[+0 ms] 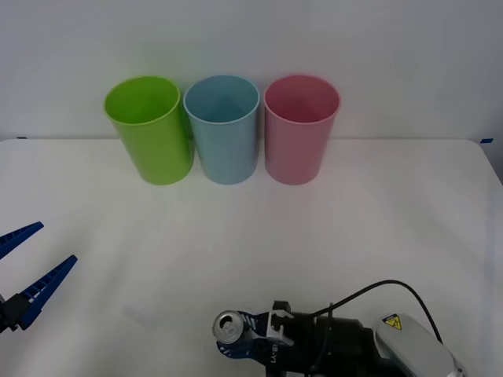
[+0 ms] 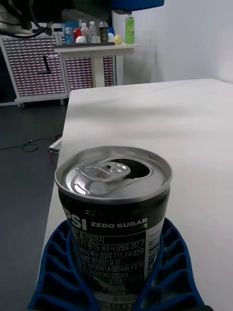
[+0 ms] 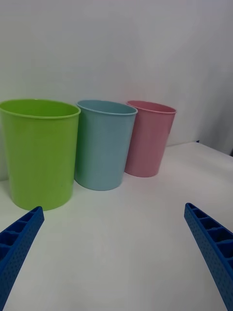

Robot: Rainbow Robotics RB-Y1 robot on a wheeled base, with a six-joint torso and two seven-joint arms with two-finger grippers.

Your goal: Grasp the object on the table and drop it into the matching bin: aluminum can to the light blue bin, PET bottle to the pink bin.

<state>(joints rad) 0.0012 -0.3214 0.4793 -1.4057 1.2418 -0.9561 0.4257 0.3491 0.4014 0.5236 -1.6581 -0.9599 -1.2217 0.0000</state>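
So the aluminum can (image 2: 112, 214) is clamped between the blue ribbed fingers (image 2: 63, 272) of the right gripper (image 1: 250, 336), down at the near edge of the table (image 1: 377, 228). The left gripper (image 1: 30, 273) just sits spread wide on the left. My worry: the grip looks low on the can, so it might tip on the long reach to the light blue bin (image 1: 224, 129), and it's squeezed between the lime green cup (image 1: 149, 129) and the pink bin (image 1: 300, 129), so a sloppy drop lands wrong

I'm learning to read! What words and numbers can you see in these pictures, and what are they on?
"ZERO SUGAR": on the aluminum can, held upright in the right gripper.
"PSI": cut-off brand letters beside it on the can.
"19780614 001449": in the small print lower down; some of the other small lines are too blurred to read.
Yellow warning triangle: a sign on the right arm, no words readable.
Green, light blue bin and pink cups: no writing.
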